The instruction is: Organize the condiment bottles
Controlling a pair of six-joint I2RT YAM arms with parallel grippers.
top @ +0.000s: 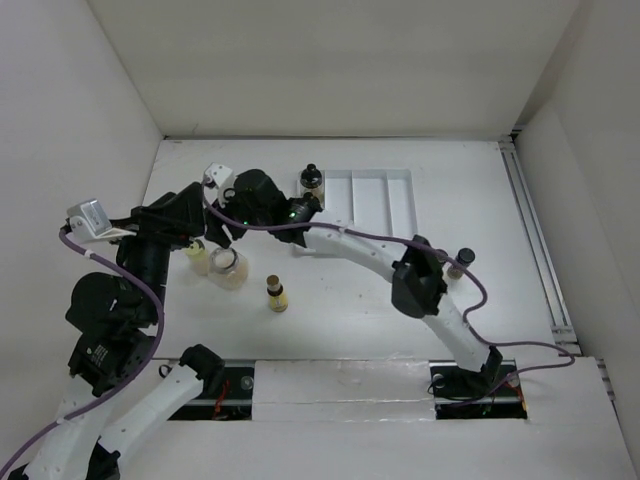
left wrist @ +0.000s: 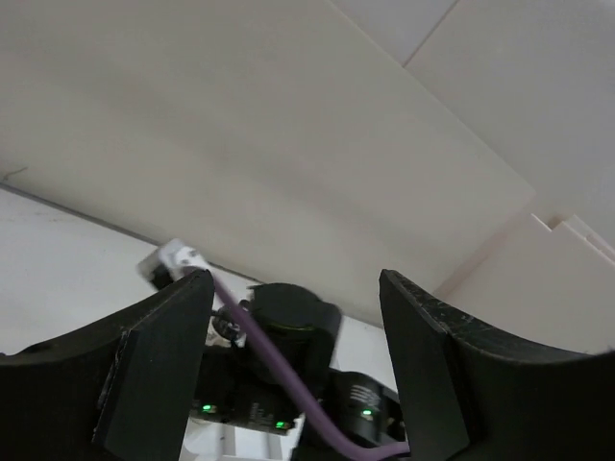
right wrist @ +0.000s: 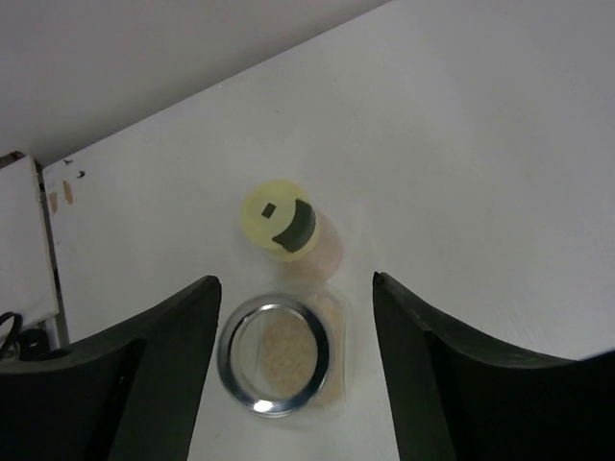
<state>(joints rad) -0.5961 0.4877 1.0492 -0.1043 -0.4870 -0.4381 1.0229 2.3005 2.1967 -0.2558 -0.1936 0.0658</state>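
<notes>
– Right wrist, entry 1: right gripper (right wrist: 293,281), fingers spread, nothing between them. It hangs above the clear glass jar (right wrist: 274,357) at lower centre of frame. The yellow-capped bottle (right wrist: 282,227) stands just beside the jar, at centre. Touching or apart: cannot tell.

– And the other side?

– Left wrist, entry 2: left gripper (left wrist: 296,280), fingers spread, empty. It is aimed at the back wall and the other arm's wrist, with no bottle in its view.

– Remaining stock?

– Top external, entries 3 to 6:
  - white tray (top: 385,197), upper centre
  - black-capped bottle (top: 312,181) upright at the tray's left end, seemingly in the leftmost compartment
  - dark-capped yellowish bottle (top: 277,293) loose at centre, apart from the jar
  - dark-capped bottle (top: 463,260) at right, beside the right arm's elbow

– Step in hand?

– Judged: fetching the next item, most likely the jar. One is stowed and at least four are loose. The next move calls for a descent centred on the jar, with the fingers wide enough for its girth and no nudge to the yellow-capped neighbour.
</notes>
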